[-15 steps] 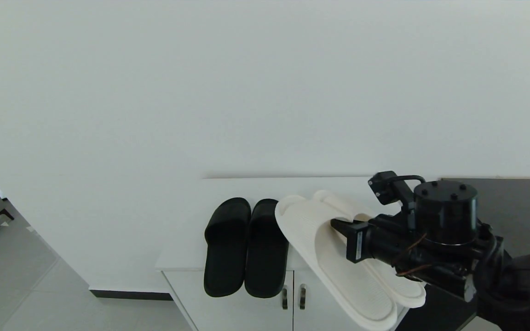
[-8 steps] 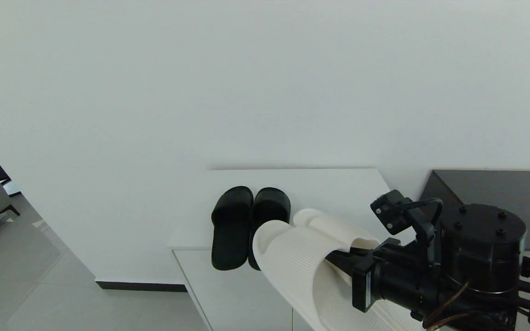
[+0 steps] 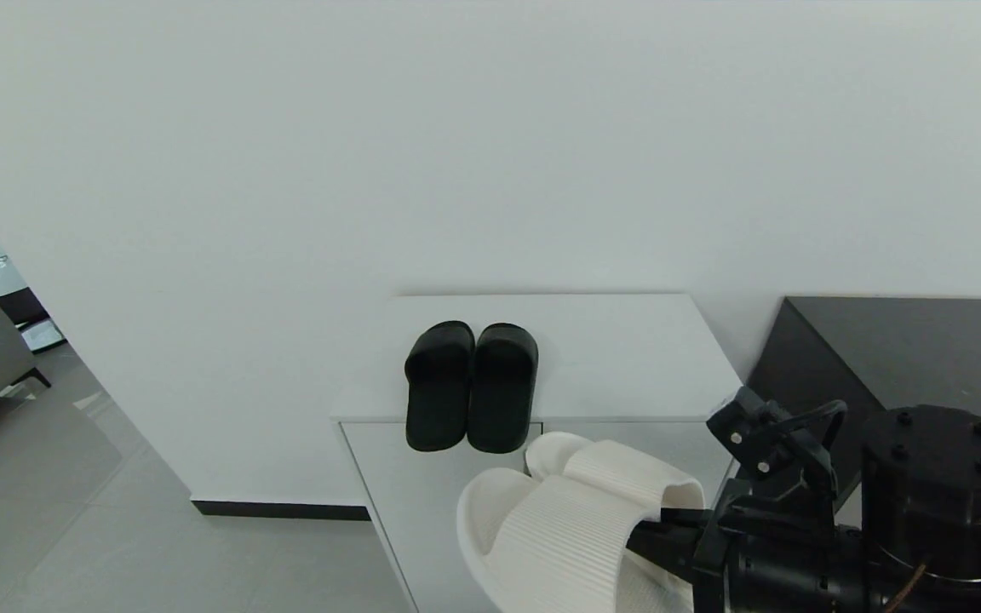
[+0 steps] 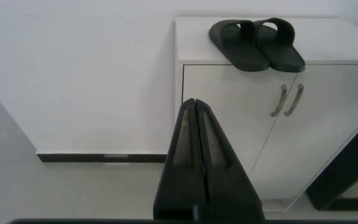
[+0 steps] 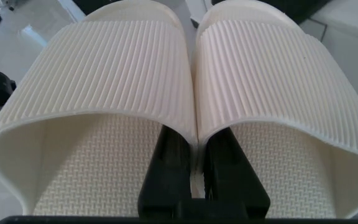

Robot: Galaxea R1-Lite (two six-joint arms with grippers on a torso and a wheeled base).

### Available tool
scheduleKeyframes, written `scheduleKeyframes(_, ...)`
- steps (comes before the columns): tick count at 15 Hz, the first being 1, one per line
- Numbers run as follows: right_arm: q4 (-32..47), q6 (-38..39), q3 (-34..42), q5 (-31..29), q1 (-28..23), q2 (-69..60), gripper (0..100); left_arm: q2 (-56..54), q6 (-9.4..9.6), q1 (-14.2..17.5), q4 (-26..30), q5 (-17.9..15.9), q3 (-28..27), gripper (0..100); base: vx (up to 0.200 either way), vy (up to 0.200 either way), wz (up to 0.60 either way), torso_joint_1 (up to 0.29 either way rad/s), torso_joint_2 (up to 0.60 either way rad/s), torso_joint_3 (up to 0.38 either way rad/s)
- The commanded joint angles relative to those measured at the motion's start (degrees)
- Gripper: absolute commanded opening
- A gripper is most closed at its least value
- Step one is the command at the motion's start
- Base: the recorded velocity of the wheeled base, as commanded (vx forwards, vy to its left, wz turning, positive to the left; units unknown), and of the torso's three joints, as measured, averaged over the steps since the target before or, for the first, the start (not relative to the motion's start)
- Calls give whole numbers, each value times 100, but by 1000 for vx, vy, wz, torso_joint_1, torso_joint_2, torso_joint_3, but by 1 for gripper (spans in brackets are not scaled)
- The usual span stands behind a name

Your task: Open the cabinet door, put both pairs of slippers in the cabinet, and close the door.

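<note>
Right gripper (image 5: 194,146): closed on the white slippers (image 3: 559,519), one finger inside each shoe, pinching the two adjoining strap walls together
White pair: carried in the air just in front of the cabinet (image 3: 422,485), toes pointing away from the wrist, touching nothing but the fingers
Black slippers (image 3: 472,385): side by side on the cabinet top (image 3: 610,358), heels jutting over its front edge
Doors (image 4: 229,118): both closed, as we see them, with two handles (image 4: 288,99) flanking the centre seam
Left gripper (image 4: 195,109): fingers pressed flat together with nothing between them, held low and facing the cabinet front
Step in hand: we judge the first pair is lifted and waiting, with the door not yet opened and no slipper stowed
Next move: we reckon the free left gripper must part its fingers, close them round a handle and swing that door wide, clear of the overhanging black heels, before the white pair can go inside
</note>
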Motion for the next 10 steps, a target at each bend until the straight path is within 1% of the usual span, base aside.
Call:
scheduleKeyframes(1, -11, 5, 130, 188, -26, -105, 0, -1, -6, 1, -1, -8, 1, 0, 0, 0, 0, 0, 0, 0)
scheduleKeyframes(2, -28, -3, 182, 259, -62, -96, 0, -1, 3, 10, -1, 1, 1, 0, 0, 0, 0, 0, 0, 0)
scheduleKeyframes(3, -72, -12, 200, 303, -79, -78, 0, -1, 30, 1, -1, 1, 1, 0, 0, -200, 0, -2, 7, 12)
scheduleKeyframes(10, -90, -12, 209, 320, -79, -52, 0, -1, 30, 10, -1, 1, 1, 0, 0, -200, 0, 2, 3, 3)
